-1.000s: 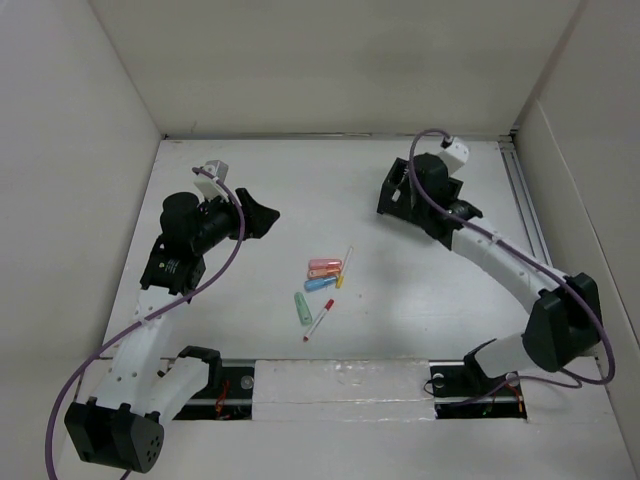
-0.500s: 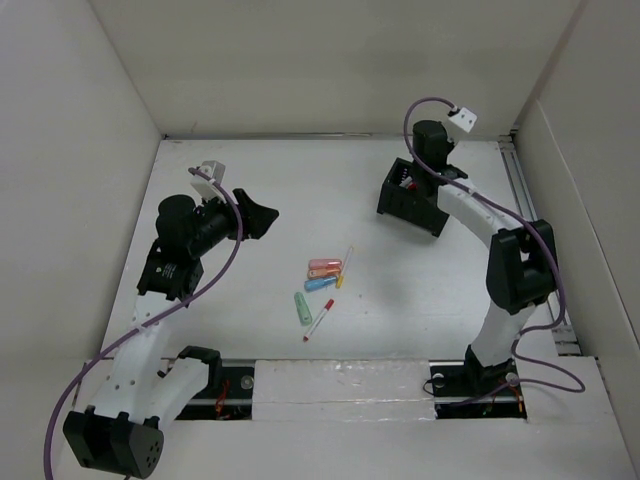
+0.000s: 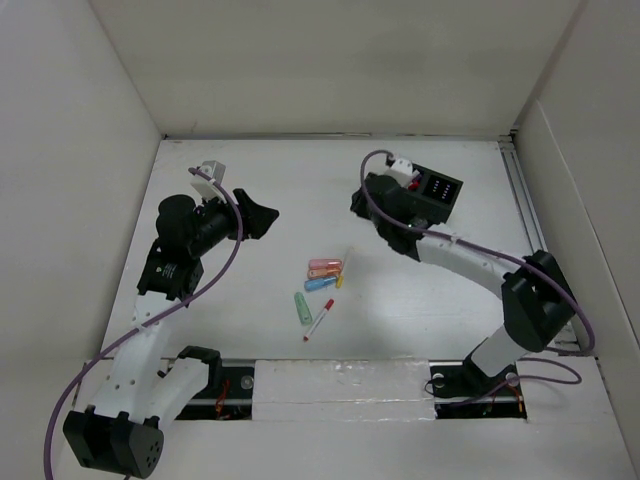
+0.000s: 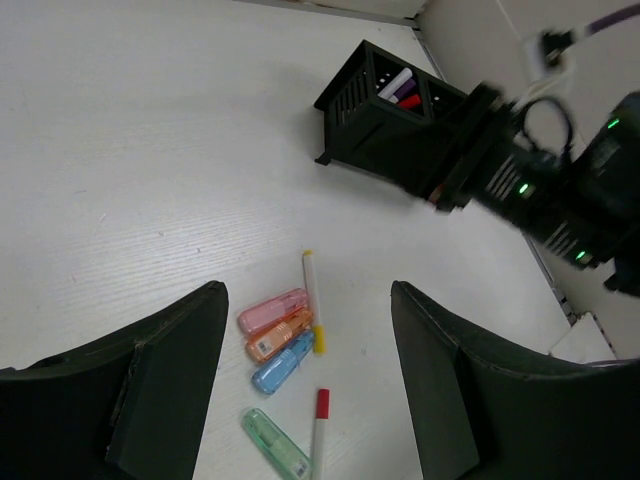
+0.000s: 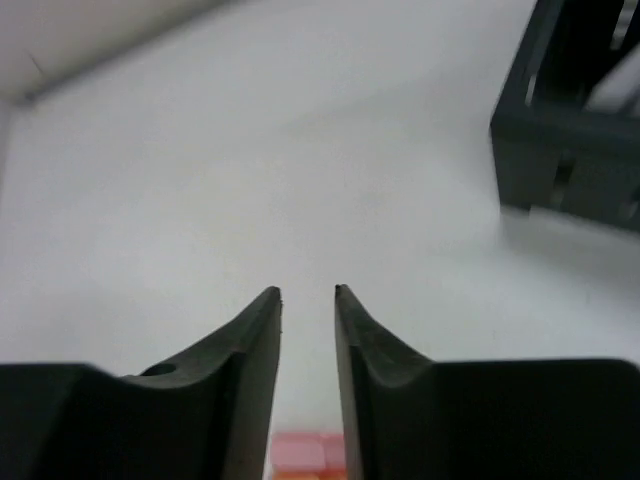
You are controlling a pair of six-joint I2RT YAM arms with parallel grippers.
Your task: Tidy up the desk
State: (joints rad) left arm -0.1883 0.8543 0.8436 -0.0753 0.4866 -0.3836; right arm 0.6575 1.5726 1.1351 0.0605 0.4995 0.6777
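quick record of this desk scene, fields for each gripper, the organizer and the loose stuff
left gripper: open wide, empty, facing the loose items
right gripper: narrowly open, nothing between the fingers, beside the organizer
organizer: black, upright, far right, items standing inside
highlighters: pink, orange and blue side by side
green highlighter: lying apart from the other three
yellow-capped pen: loose, beside the three highlighters
red-capped pen: loose, next to the green highlighter
desk: white, six loose items mid-desk
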